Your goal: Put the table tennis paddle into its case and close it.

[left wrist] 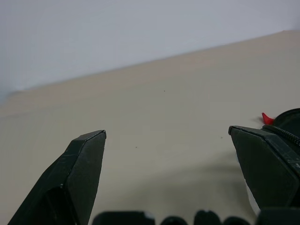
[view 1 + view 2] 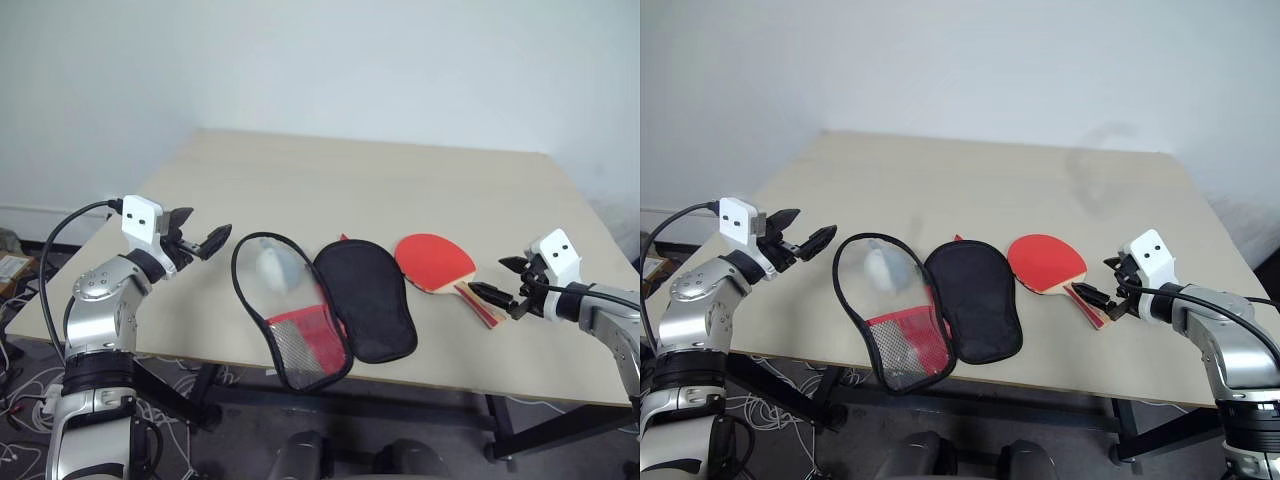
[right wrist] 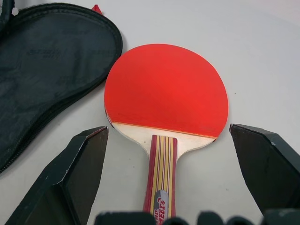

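On the counter (image 2: 400,180), near its front edge, the case (image 2: 330,305) is lying spread open in two halves, one to the left and one to the right, joined in the middle. The table tennis paddle (image 2: 436,262) is lying flat just right of the case, its handle pointing toward the front right. The right tool (image 2: 497,280) is hanging at the handle's end. The left tool (image 2: 198,232) is hanging left of the case, apart from it.

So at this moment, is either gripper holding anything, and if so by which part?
Nothing is held. The left gripper is open over bare table. The right gripper is open by the table tennis paddle handle, not touching it.
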